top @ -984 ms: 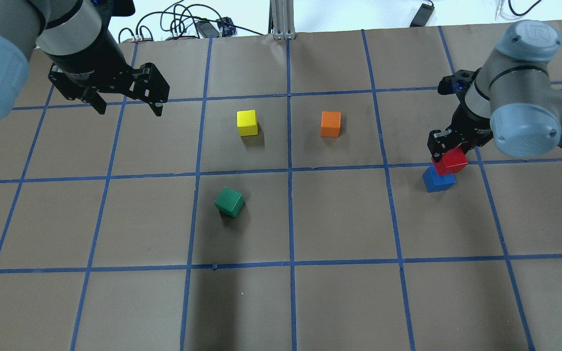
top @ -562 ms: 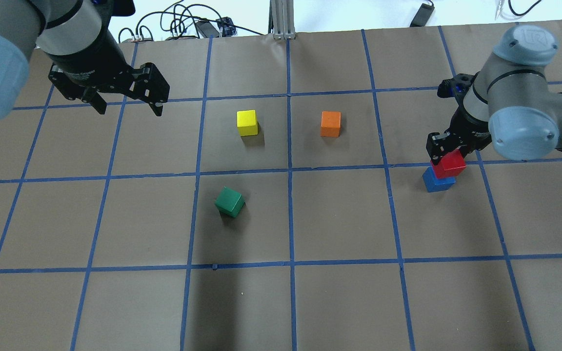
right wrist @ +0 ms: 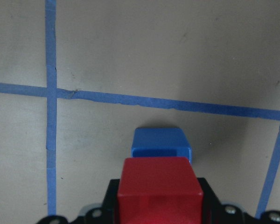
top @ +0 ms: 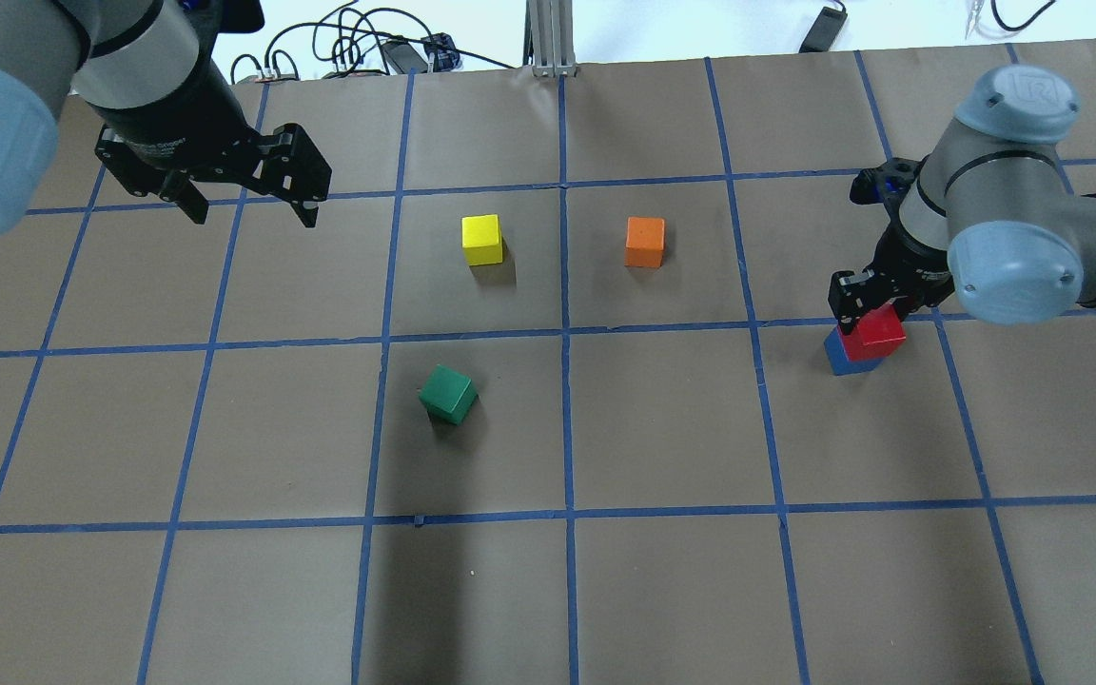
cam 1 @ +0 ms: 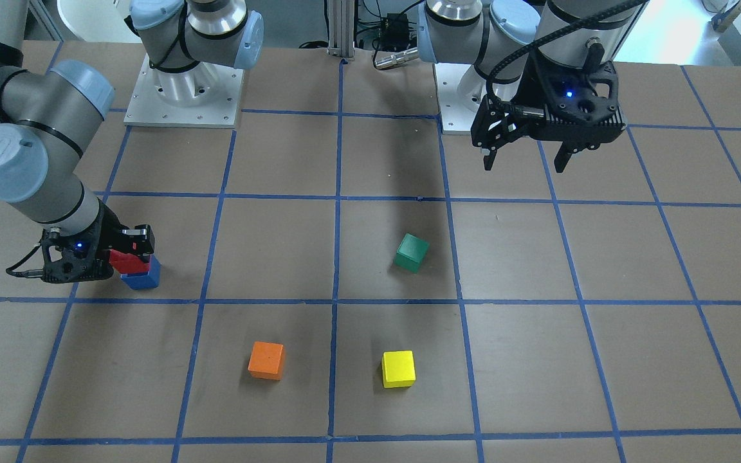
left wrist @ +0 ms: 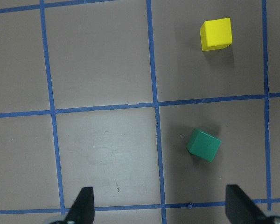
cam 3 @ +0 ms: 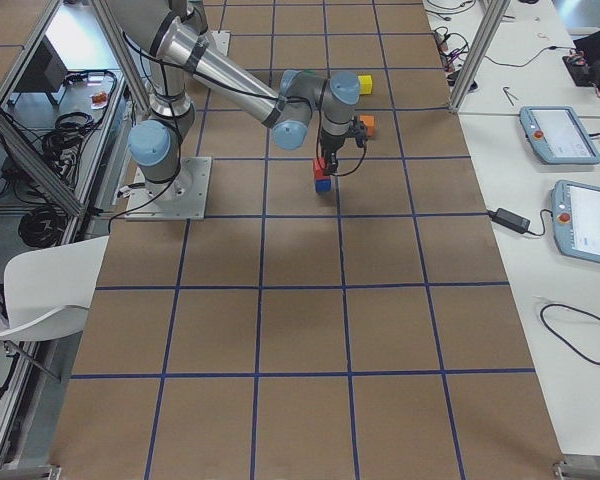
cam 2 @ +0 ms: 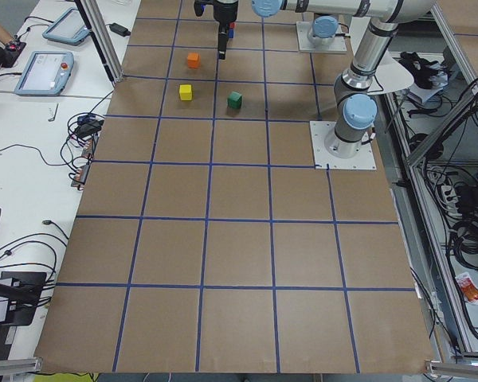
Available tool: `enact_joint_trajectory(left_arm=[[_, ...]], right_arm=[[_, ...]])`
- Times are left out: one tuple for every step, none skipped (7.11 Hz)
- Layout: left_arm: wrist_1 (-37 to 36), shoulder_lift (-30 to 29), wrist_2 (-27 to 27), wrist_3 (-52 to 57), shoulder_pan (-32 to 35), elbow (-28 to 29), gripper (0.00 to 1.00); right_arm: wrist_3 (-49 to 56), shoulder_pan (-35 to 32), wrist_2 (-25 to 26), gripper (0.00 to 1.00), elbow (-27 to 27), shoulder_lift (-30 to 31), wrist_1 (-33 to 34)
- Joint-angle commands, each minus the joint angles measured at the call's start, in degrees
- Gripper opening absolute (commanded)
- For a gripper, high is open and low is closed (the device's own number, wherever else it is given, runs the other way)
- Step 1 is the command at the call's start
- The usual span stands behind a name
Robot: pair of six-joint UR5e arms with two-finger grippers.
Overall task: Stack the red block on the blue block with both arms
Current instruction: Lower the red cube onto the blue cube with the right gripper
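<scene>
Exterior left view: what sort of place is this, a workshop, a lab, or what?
Most likely a robotics lab: grey jointed robot arms bolted to a brown table taped with a blue grid, touchscreen teach pendants on a white side bench, and loose cables.

Bright, even overhead light casts soft shadows beside the green block (top: 447,394) and one broad dim band across the table (top: 662,590); the close red block (right wrist: 158,184) looks slightly blurred.
</scene>
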State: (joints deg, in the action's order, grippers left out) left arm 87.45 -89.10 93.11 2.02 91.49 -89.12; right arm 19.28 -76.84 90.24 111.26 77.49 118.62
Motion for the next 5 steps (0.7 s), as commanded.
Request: enact_joint_trajectory(left_arm=[[0.0,0.1,0.1,0.0,0.0,0.1,1.0],[0.0,0.1,0.1,0.0,0.0,0.0,1.0],[0.0,0.1,0.1,0.0,-0.1,0.0,1.0],[0.1,0.1,0.1,0.0,0.0,0.0,1.0],[0.1,0.1,0.1,0.0,0.0,0.0,1.0]], right_arm=[[0.0,0.0,0.0,0.0,0.0,-0.1,0.2],[0.0,0.0,-0.1,0.0,0.0,-0.1,0.2],[0.1,0.1,-0.1,0.0,0.0,-0.1,0.2],[0.0,0.1,-0.1,0.0,0.0,-0.3,0.2],[0.1,0.1,0.0,0.0,0.0,-0.4,0.3]])
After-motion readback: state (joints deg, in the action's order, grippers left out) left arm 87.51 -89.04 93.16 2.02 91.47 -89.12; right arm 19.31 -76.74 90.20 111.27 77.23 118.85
